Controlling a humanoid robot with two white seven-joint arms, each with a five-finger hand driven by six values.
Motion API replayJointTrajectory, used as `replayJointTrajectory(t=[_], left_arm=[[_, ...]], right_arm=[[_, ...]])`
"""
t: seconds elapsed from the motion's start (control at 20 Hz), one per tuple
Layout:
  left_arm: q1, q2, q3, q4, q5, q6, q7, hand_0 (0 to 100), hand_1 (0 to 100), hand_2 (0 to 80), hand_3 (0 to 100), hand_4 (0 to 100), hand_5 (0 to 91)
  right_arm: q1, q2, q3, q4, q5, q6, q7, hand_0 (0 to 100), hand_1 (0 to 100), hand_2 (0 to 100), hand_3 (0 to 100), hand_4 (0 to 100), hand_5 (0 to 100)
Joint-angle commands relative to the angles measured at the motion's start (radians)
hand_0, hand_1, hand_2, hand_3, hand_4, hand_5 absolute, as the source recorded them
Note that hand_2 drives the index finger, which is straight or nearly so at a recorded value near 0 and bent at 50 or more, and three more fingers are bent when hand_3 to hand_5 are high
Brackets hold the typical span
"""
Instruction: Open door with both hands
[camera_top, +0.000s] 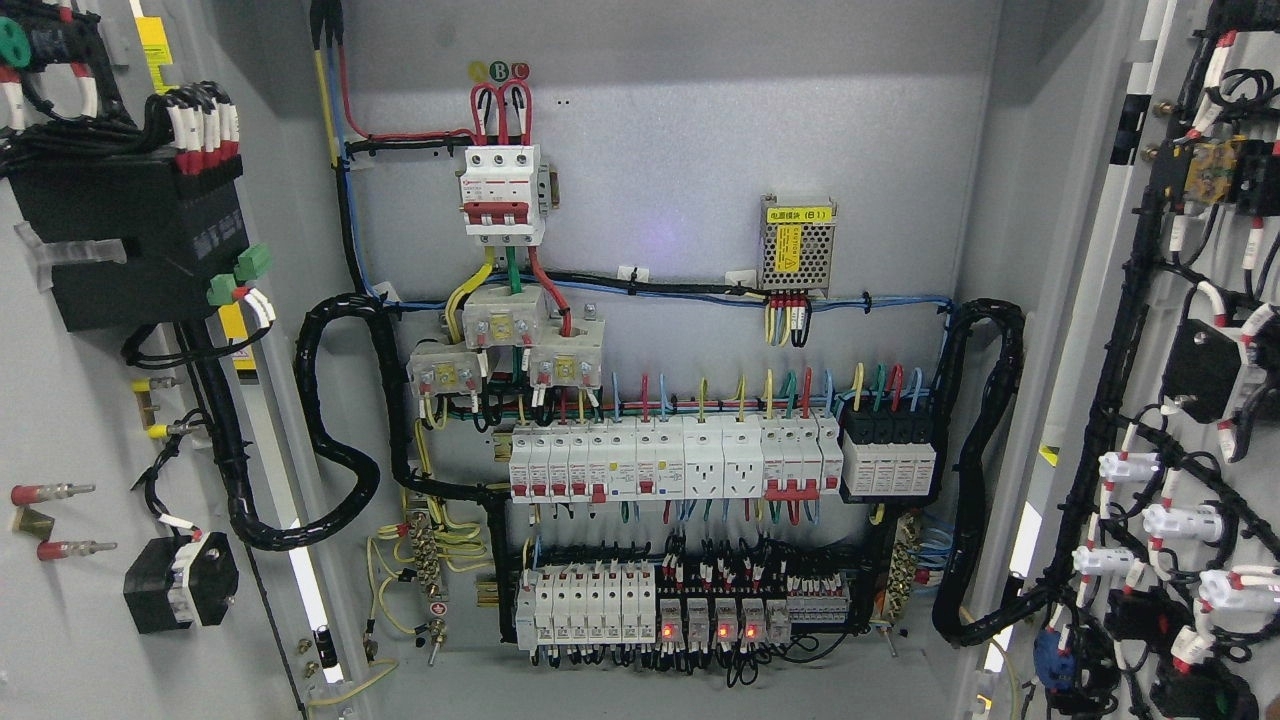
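Both doors stand wide open here, folded out to either side of the cabinet. The left door (70, 420) fills the picture's left edge, inner face towards us, carrying a black box (140, 240) with red-and-white sleeved wires on top and a smaller black block (180, 585) lower down. The right door (1190, 400) runs down the right edge, its inner face crowded with black components, white connectors and looped black cable.

Between them the cabinet's grey back panel (680, 140) is in full view. Up top sits a white three-pole breaker (503, 195) with red loops above it and yellow, green and red leads dropping below. To its right, a small perforated metal module with a yellow label (797, 245). Beneath the breaker, three pale terminal blocks (505, 345) cluster together. Then a long row of white breakers (675, 458) stretches across the middle, ending at a black-and-white unit (890, 455) on the right. Lower still, a second row (590, 600) sits beside relays showing red lights (708, 632). Thick black conduit (335, 430) loops from the left door into the cabinet, and another black conduit (975, 470) curves down on the right.

No robot hand shows anywhere in this view, left or right, so their state cannot be told.
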Motion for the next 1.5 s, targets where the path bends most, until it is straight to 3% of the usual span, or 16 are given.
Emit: replayJointTrajectory(t=[0.0, 0.35, 0.9, 0.95, 1.3, 1.45], left_arm=[[-0.003, 0.0, 0.0, 0.011, 0.0, 0.0, 0.001, 12, 56, 0.0, 0, 0, 0.0], [-0.003, 0.0, 0.0, 0.011, 0.0, 0.0, 0.001, 12, 56, 0.0, 0, 0, 0.0], [0.002, 0.0, 0.0, 0.011, 0.0, 0.0, 0.001, 12, 56, 0.0, 0, 0, 0.0], [0.002, 0.0, 0.0, 0.011, 0.0, 0.0, 0.001, 12, 56, 0.0, 0, 0, 0.0], [0.0, -0.002, 0.0, 0.009, 0.0, 0.0, 0.001, 12, 56, 0.0, 0, 0, 0.0], [0.0, 0.0, 0.0, 0.009, 0.0, 0.0, 0.001, 12, 56, 0.0, 0, 0, 0.0]], right_arm=[[-0.062, 0.005, 0.068, 0.049, -0.053, 0.003, -0.026, 0, 50, 4, 0, 0, 0], [-0.097, 0.006, 0.101, 0.074, -0.059, 0.003, -0.028, 0, 50, 4, 0, 0, 0], [-0.11, 0.011, 0.092, 0.077, -0.058, 0.004, -0.026, 0, 50, 4, 0, 0, 0], [-0.102, 0.011, 0.082, 0.077, -0.056, 0.003, -0.026, 0, 50, 4, 0, 0, 0], [0.013, -0.008, -0.142, 0.085, -0.055, 0.006, -0.019, 0, 50, 4, 0, 0, 0], [0.065, -0.057, -0.227, 0.062, -0.05, 0.001, -0.022, 0, 50, 4, 0, 0, 0]])
